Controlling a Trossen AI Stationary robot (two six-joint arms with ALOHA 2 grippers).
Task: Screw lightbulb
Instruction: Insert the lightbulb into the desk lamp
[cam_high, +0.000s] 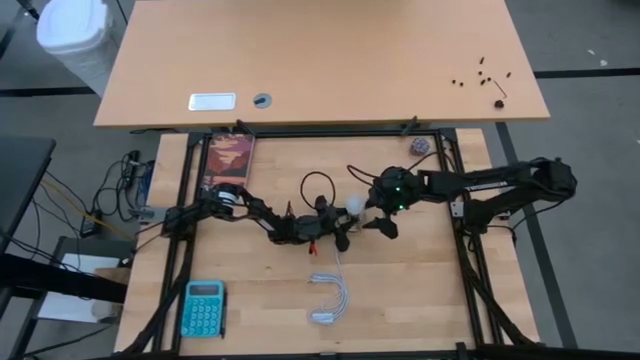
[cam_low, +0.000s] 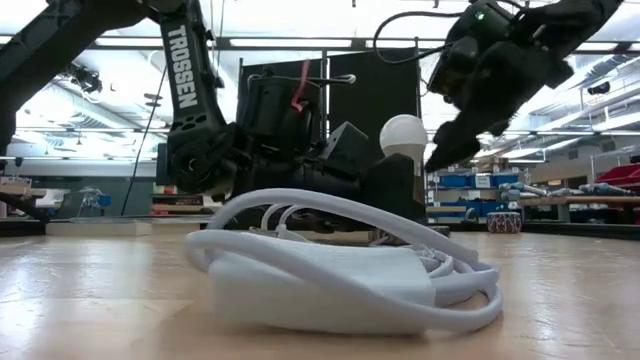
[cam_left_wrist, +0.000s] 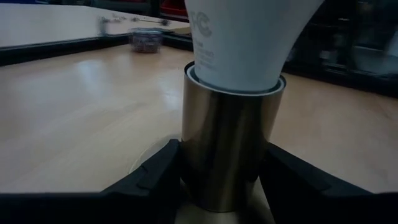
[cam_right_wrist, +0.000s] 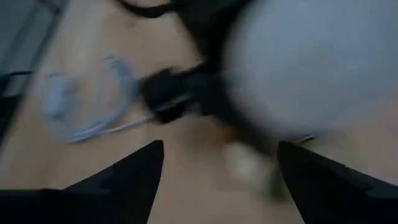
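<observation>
A white lightbulb (cam_high: 355, 204) (cam_low: 403, 133) stands with its neck in the top of a brass-coloured socket cylinder (cam_left_wrist: 230, 143) at the table's middle. My left gripper (cam_high: 340, 232) (cam_left_wrist: 227, 183) reaches in from the table's left and is shut on that socket. My right gripper (cam_high: 381, 222) (cam_right_wrist: 221, 180) hangs on the bulb's right, tilted down, open, with nothing between its fingers. In the low view its fingertips (cam_low: 447, 150) stand just beside the bulb's globe; I cannot tell whether they touch it. My left gripper pinches the socket's lower wall (cam_left_wrist: 191, 163) between its two fingers, one on each side. The fingers lie about level, coming from the table's left. The socket stands upright with the bulb (cam_left_wrist: 242, 43) in its top; its foot shows between the fingers.
A coiled white cord with a plug (cam_high: 330, 300) (cam_low: 340, 275) lies toward the near edge. A teal calculator (cam_high: 203, 308) sits near left, a printed card (cam_high: 230, 160) far left, a small purplish ball (cam_high: 419, 146) far right. A second tabletop (cam_high: 320, 60) lies beyond.
</observation>
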